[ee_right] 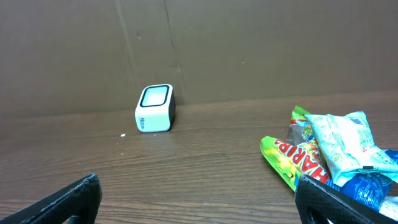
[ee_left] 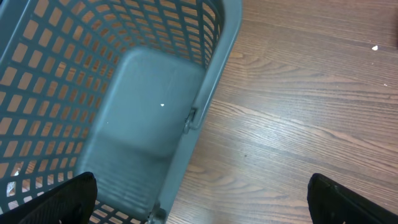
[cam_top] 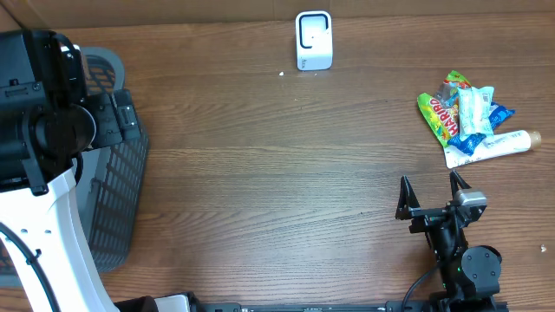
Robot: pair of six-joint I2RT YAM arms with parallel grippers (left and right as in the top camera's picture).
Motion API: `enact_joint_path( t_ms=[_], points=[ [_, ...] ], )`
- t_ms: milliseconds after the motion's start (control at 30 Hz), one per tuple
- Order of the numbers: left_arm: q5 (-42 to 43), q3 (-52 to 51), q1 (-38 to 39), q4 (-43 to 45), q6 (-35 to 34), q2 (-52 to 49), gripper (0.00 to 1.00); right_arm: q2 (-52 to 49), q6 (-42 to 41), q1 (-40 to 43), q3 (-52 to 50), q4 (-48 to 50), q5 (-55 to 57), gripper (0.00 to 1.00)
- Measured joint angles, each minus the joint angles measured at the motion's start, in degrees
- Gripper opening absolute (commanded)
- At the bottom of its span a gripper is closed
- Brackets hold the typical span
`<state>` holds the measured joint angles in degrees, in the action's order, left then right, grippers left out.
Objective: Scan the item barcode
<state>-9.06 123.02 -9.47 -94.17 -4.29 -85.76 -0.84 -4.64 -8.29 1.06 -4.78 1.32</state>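
**A:** Starting with the right hand: fingers spread wide and nothing between them. It sits low by the near edge of the table, pointing toward the back.

**B:** I'd say it's open because nothing has been picked yet. From its own camera, the goods lie just ahead and off to its right.

**A:** That's the pile of packets at the right end of the table. There's a green Haribo bag with pale blue-and-white wrappers heaped on top, and a white tube lies along the near side. They overlap, so any barcode is hidden from here.

**B:** So one will likely need peeling off the heap. And the reader?

**A:** The scanner, a small white box, stands at the far edge near the middle, close to the cardboard wall. Its window is tilted up and out over the table, well apart from the pile.

**B:** Handy, as an item could be carried across and shown to that face. What about the other arm?

**A:** The left hand is spread just as wide and empty. It hangs above the rim of the grey basket on the left side, partly over mesh and partly over bare wood.

**B:** My guess is that scanned goods end up in the basket, and that arm is on the move above it.
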Motion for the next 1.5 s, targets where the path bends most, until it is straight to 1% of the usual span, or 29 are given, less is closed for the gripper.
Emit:
enact_joint_path(
  t_ms=[100, 233, 333, 500, 533, 667, 767, 900, 1100, 1167, 1267, 1500],
  points=[
    [0.59, -0.09, 0.13, 2.43, -0.22, 0.13, 0.99, 0.0, 0.0, 0.02, 0.0, -0.04, -0.02, 1.0],
    [3.06, -6.78, 2.38, 16.68, -0.63, 3.93, 0.99, 0.0, 0.0, 0.0, 0.0, -0.09, -0.02, 1.0],
    [5.42, -18.6, 4.96, 30.18, -0.85, 10.47, 0.99, 0.0, 0.0, 0.0, 0.0, -0.04, -0.02, 1.0],
    [7.8, -39.85, 7.06, 46.97, -1.29, 23.17, 1.0, 0.0, 0.02, 0.0, 0.0, -0.13, -0.04, 1.0],
    [8.2, -42.34, 7.08, 48.48, -1.29, 24.85, 1.0, 0.0, 0.0, 0.0, 0.0, -0.17, -0.04, 1.0],
    [9.62, -60.37, 7.15, 58.25, -1.31, 37.46, 1.0, 0.0, 0.0, 0.0, 0.0, -0.28, -0.04, 1.0],
    [10.05, -71.8, 7.15, 64.65, -1.27, 46.21, 0.99, 0.0, 0.0, 0.0, 0.0, -0.35, -0.04, 1.0],
    [10.38, -84.37, 7.15, 72.96, -1.09, 56.57, 1.0, 0.0, 0.02, 0.0, 0.0, -0.35, -0.04, 1.0],
    [10.58, -100.06, 7.15, 86.12, -0.33, 67.8, 1.0, 0.0, 0.0, 0.0, 0.0, -0.37, -0.04, 1.0],
    [10.56, -105.02, 7.15, 90.31, 0.07, 70.73, 1.0, 0.0, 0.02, 0.0, 0.0, -0.33, -0.04, 1.0],
    [10.25, -109.68, 7.15, 93.81, 0.09, 74.01, 1.0, 0.0, 0.02, 0.0, 0.0, -0.35, -0.02, 1.0],
    [7.28, -115.58, 7.15, 94.99, 1.11, 82.73, 0.99, 0.0, 0.04, 0.0, 0.0, -0.35, -0.04, 1.0]
  ],
)
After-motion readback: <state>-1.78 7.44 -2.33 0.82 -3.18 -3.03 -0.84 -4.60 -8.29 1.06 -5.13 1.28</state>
